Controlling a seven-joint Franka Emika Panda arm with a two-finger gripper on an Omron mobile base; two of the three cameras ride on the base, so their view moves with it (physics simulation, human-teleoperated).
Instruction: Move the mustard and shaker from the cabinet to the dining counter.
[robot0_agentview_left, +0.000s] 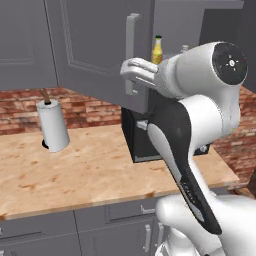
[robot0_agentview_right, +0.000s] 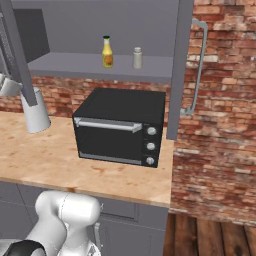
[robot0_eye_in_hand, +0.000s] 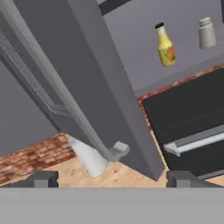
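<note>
While tool (robot0_eye_in_hand: 112, 177) gapes wide, slim yellow mustard (robot0_agentview_right: 107, 52), rounded grey shaker (robot0_agentview_right: 137, 58) share shelf.

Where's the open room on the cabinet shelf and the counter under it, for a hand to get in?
Cabinet shelf: bare left of the mustard; a narrow gap between it and the shaker; a short strip from shaker to right door. Counter: bare between paper towel roll and oven, and along the front edge. Crowded: the left door by the open gripper.

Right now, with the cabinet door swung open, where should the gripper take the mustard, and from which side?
Probably around the mustard's yellow body below the narrow neck, coming in level from the open front of the cabinet. It stands upright near the shelf edge, clearly apart from the shaker.
</note>
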